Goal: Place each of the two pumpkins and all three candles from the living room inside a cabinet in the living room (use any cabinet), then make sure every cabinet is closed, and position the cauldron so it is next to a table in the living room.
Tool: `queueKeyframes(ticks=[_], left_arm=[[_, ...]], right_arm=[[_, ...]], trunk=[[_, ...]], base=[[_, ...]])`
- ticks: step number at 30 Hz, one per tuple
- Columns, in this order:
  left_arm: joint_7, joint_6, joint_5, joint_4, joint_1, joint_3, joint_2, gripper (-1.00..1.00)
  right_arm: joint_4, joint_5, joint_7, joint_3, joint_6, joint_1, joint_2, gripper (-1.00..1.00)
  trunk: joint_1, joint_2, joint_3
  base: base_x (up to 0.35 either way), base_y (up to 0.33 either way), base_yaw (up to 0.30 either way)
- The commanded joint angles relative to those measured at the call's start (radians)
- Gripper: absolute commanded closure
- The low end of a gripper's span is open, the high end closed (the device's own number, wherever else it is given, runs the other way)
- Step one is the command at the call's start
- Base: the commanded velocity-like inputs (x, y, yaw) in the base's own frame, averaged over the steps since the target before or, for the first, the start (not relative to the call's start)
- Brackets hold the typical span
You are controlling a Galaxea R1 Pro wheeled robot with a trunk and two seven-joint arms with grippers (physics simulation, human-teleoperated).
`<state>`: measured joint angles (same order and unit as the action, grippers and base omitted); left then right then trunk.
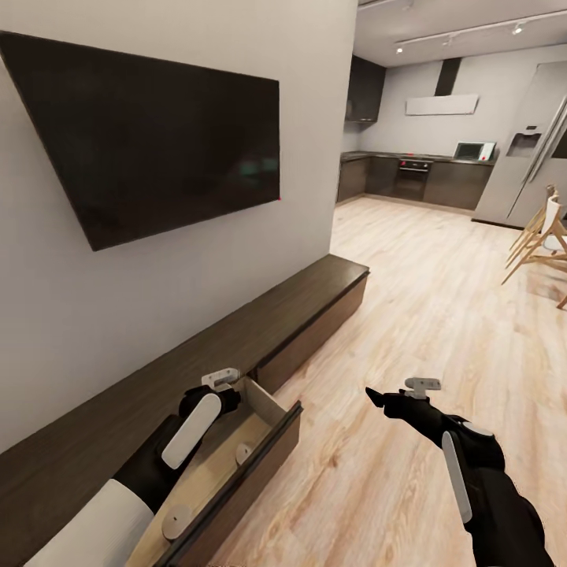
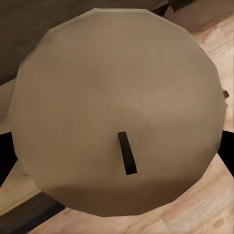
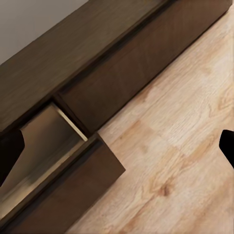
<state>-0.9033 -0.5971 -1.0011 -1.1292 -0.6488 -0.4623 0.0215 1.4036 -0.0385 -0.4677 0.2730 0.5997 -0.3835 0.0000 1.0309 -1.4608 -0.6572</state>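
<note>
The long dark brown cabinet (image 1: pixel 307 303) runs along the wall, with one drawer (image 1: pixel 264 461) pulled out. Two beige candles (image 1: pixel 244 453) (image 1: pixel 176 521) lie on the drawer's pale inside. My left gripper (image 1: pixel 227 398) hangs over the far end of that drawer. In the left wrist view a third candle (image 2: pixel 97 92) with a dark wick sits close between the dark fingers (image 2: pixel 4 158), so the gripper is shut on it. My right gripper (image 1: pixel 378 396) hovers open over the floor beside the drawer (image 3: pixel 53 141), nothing between its fingertips (image 3: pixel 228 146). Pumpkins, cauldron and table are out of view.
A big black TV (image 1: pixel 157 134) hangs on the wall above the cabinet. Light wood floor (image 1: pixel 409 299) stretches to a kitchen at the back with a fridge (image 1: pixel 528 142). Wooden chairs (image 1: pixel 543 236) stand at the right edge.
</note>
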Motion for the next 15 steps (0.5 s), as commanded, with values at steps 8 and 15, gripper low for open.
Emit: queueKeyframes(ticks=[8, 15], left_arm=[[0.001, 0.006, 0.001, 0.000, 0.000, 0.001, 0.000, 1.00], [0.001, 0.001, 0.001, 0.000, 0.000, -0.001, 0.003, 1.00]], right_arm=[[0.000, 0.000, 0.001, -0.001, 0.000, 0.000, 0.000, -1.00], [0.000, 0.000, 0.000, 0.000, 0.000, 0.000, -0.001, -1.00]], trunk=[[0.000, 0.000, 0.000], [0.000, 0.000, 0.000]], base=[[0.007, -0.003, 0.286], [0.243, -0.046, 0.133]])
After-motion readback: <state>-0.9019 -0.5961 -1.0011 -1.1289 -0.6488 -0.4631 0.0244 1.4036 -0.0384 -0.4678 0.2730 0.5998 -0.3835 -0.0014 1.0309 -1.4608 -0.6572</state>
